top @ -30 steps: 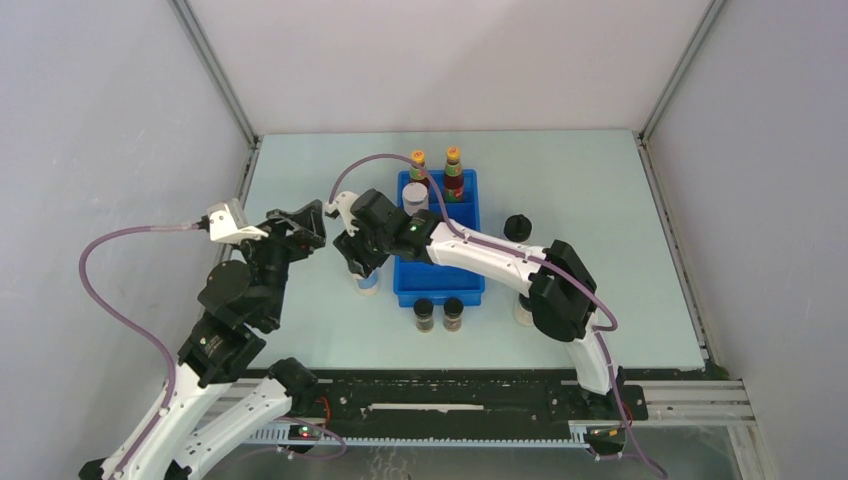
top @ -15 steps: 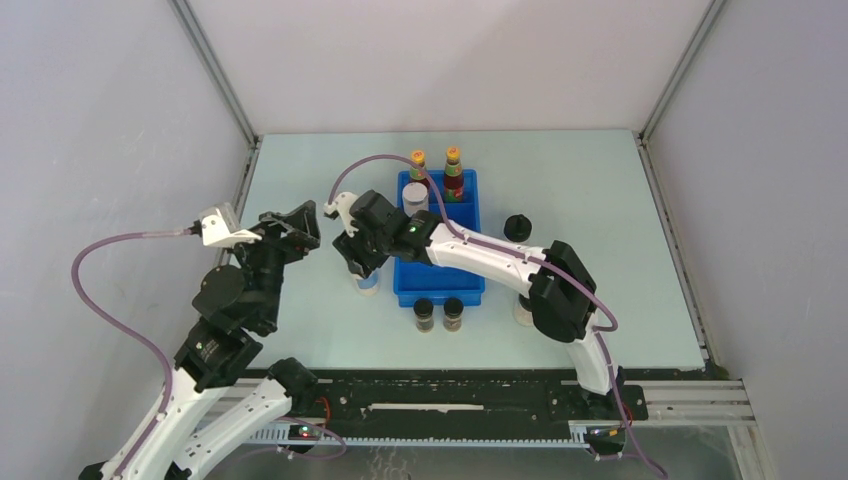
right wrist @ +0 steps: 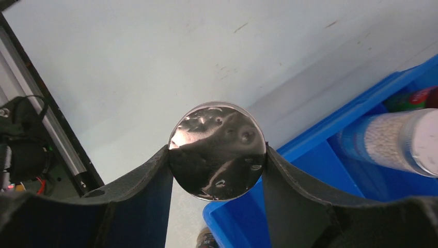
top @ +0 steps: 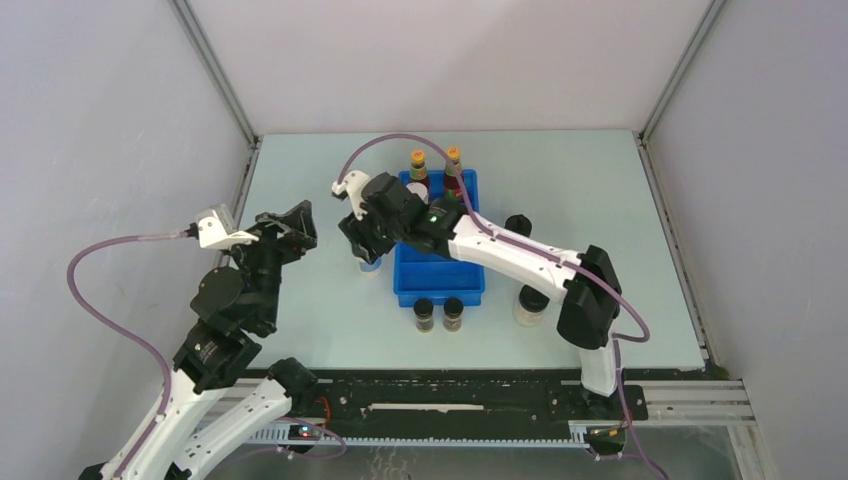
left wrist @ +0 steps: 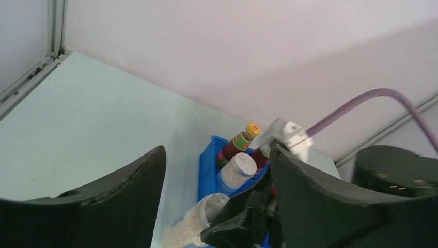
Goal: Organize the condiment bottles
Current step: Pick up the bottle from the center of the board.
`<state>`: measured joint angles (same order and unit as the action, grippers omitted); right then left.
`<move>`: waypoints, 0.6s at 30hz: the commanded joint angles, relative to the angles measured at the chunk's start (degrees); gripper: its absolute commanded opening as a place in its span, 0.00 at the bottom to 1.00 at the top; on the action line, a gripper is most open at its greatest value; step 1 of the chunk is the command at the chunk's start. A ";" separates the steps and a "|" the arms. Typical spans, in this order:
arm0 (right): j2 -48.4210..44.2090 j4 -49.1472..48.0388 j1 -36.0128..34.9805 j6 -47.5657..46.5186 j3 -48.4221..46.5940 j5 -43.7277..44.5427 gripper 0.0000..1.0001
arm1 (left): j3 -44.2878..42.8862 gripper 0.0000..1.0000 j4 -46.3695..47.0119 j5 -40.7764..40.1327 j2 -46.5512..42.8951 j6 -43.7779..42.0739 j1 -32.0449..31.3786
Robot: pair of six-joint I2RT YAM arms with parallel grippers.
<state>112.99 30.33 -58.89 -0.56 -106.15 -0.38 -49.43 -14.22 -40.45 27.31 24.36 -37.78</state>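
Right gripper (top: pixel 369 240) was clamped on a grey-lidded jar (right wrist: pixel 217 150), one finger on each side just below the lid. Within the last second it had lifted the jar almost straight up beside the left wall of the blue tray (top: pixel 440 292). The jar sat just left of the rim, tilted, apparently lifted, not yet inside. Its twin jar (right wrist: pixel 385 140) was already in the tray by the red sauce bottles (top: pixel 418 166). Left gripper (top: pixel 290 222) was open, empty, and had drifted slightly left. Judged: placement imminent. Tiny dark jars (top: pixel 424 314) waited outside, near of the tray.
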 commanded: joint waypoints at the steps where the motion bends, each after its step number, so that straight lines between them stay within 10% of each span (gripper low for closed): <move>1: -6.98 -2.76 0.58 0.29 -3.71 2.86 0.00 | 0.26 0.77 2.10 -1.65 -0.09 -1.16 -0.22; 18: -20.77 -0.92 7.74 2.96 1.74 10.58 0.00 | -2.53 0.77 0.55 1.42 8.47 -0.46 -0.26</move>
<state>97.95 32.40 -53.12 1.23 -105.30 7.14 -49.52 -14.22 -40.42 32.45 24.40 -37.82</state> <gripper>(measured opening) 0.637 0.774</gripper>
